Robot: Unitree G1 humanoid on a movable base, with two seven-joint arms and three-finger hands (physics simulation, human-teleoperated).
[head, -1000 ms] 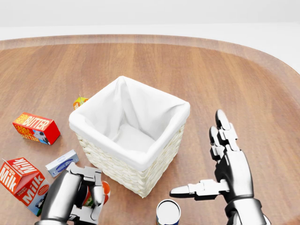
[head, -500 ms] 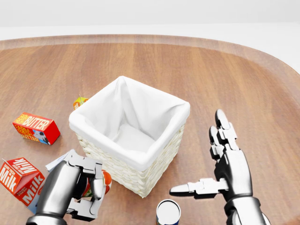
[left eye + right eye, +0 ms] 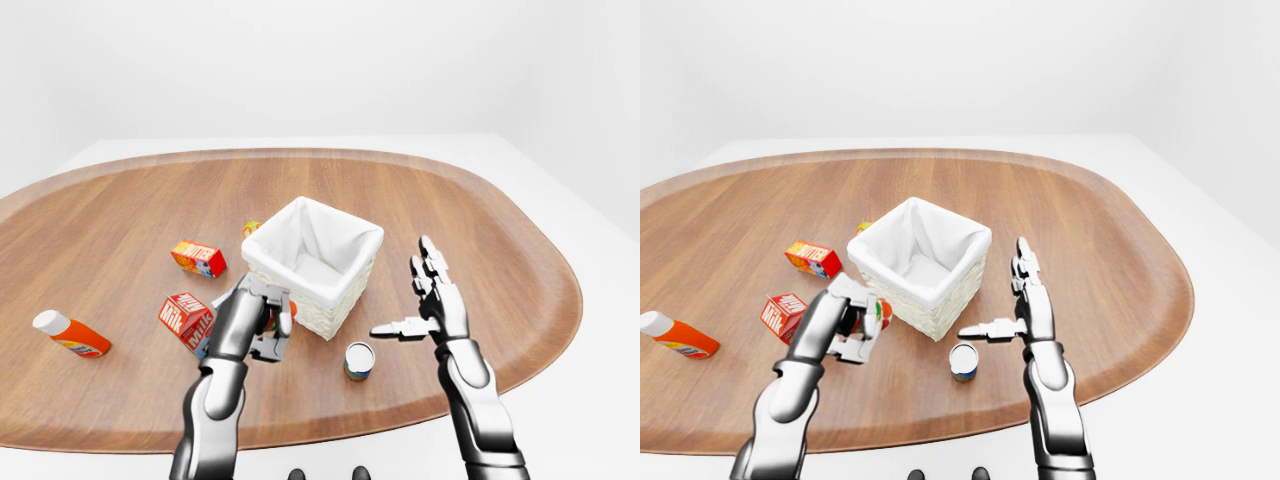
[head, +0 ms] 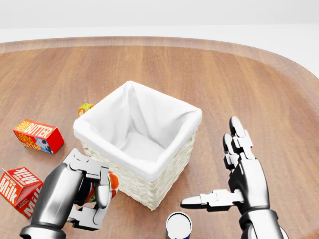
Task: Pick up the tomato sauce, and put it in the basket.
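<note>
The tomato sauce (image 4: 114, 182) is a small red can with green on its label. It sits inside my left hand (image 4: 98, 199), which is shut on it and holds it above the table, just left of the basket's near corner. Only a sliver of the can shows between the fingers. The basket (image 4: 130, 183) is woven and square, with a white cloth lining, and stands in the middle of the head view with nothing in it. My right hand (image 4: 219, 172) is open and empty to the right of the basket, thumb pointing left.
A tin can (image 4: 178, 225) stands at the bottom edge between my hands. A butter box (image 4: 39, 135), a milk carton (image 4: 17, 189) and a small orange item (image 4: 84, 108) lie left of the basket. An orange bottle (image 3: 70, 335) lies far left on the round wooden table (image 4: 259, 79).
My left hand has risen from the table with the tomato sauce in it and now hides the small blue-and-white box. My right hand has not moved.
</note>
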